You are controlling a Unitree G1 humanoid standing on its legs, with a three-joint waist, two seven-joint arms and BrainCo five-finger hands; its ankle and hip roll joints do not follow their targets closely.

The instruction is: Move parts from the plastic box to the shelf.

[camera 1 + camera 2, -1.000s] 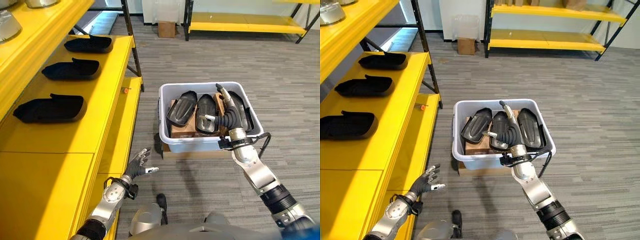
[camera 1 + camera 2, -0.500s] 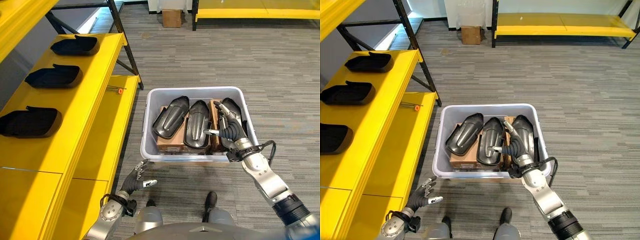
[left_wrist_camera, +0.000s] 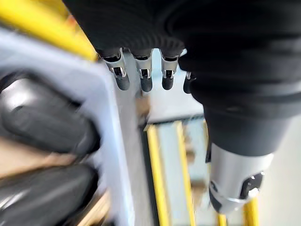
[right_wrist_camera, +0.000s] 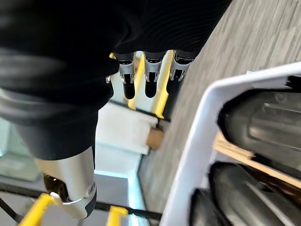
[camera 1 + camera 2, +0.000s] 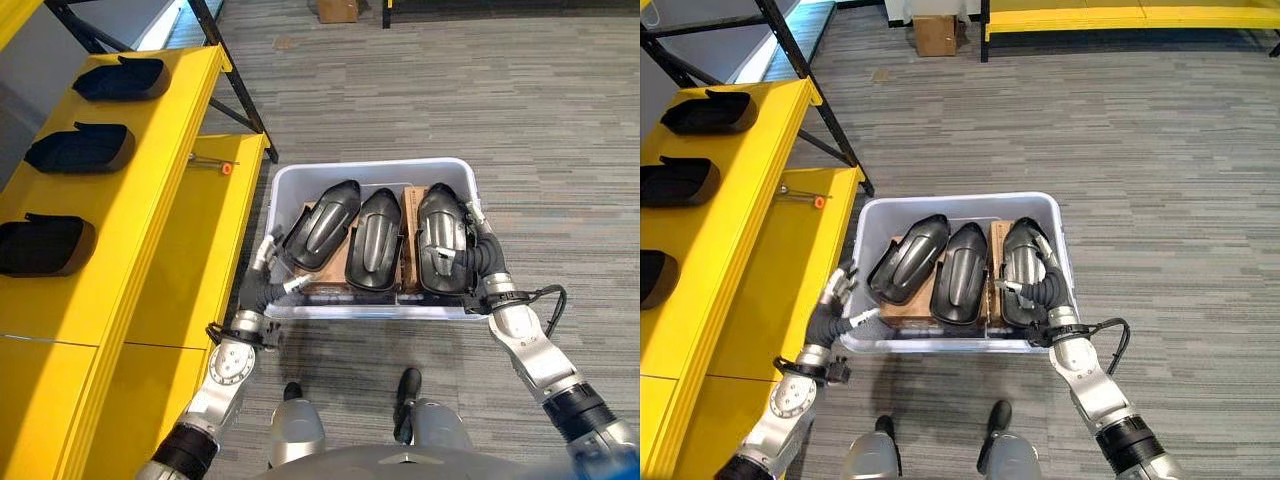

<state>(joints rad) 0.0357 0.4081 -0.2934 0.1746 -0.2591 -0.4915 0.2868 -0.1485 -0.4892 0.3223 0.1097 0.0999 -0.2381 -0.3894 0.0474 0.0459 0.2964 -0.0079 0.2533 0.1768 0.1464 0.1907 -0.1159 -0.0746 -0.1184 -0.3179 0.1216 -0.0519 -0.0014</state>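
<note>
RISK: plastic box (image 5: 372,172) tipping, parts (image 5: 378,240) sliding | CAUSE: uneven lift | LEFT: left hand (image 5: 268,278) at left wall, fingers straight | RIGHT: right hand (image 5: 478,258) at right wall, fingers straight, nothing grasped

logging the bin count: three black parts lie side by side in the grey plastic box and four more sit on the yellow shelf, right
Not quite. The left eye view shows three black parts on the yellow shelf, not four. Three more do lie side by side in the grey plastic box.
</note>
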